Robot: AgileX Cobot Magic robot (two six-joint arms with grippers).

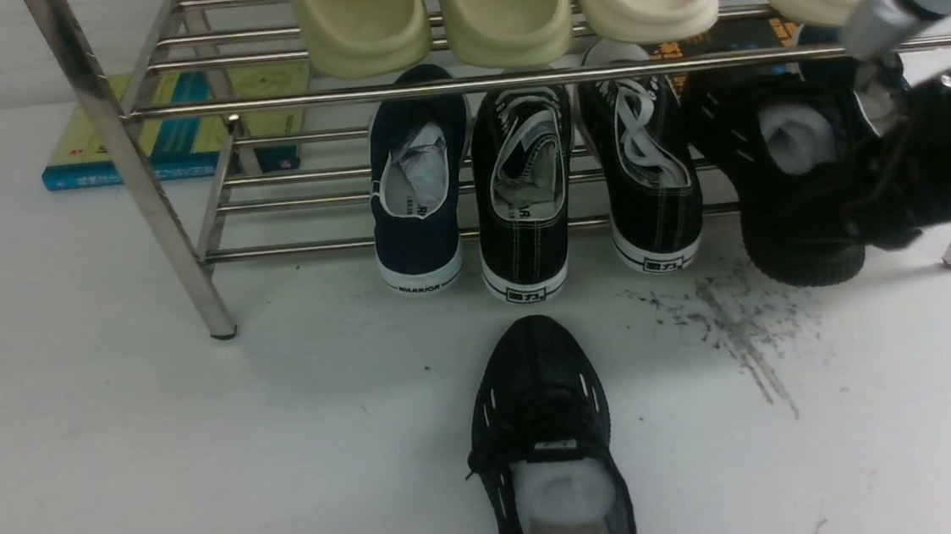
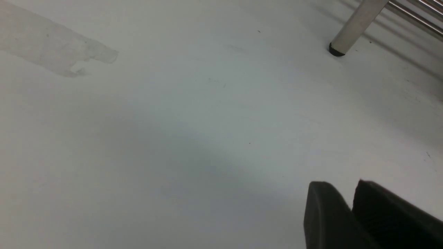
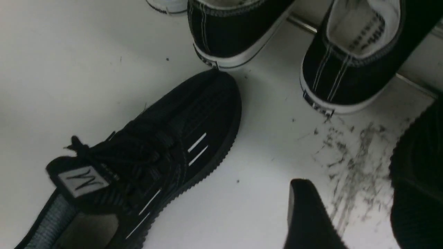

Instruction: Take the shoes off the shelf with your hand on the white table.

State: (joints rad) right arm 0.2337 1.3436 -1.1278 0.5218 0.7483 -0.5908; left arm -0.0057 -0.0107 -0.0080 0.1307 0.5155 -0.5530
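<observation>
one sneaker (image 1: 548,439) on the desk (image 1: 114,414), its mate (image 1: 788,191) at the rack's (image 1: 127,158) right end.
the mate sat tilted on the lower tier, heel out past the front bar by grey scuffs (image 1: 739,327), just right of two canvas shoes (image 1: 526,204) and a navy shoe (image 1: 415,195) on the same bars; four cream slippers (image 1: 506,10) filled the upper tier, a book (image 1: 168,134) lay behind. right fingers (image 3: 308,218) hung close beside the mate, grip impossible to tell. left fingers (image 2: 325,214), slightly parted and empty, hovered over the desk near a rack leg (image 2: 356,27).
</observation>
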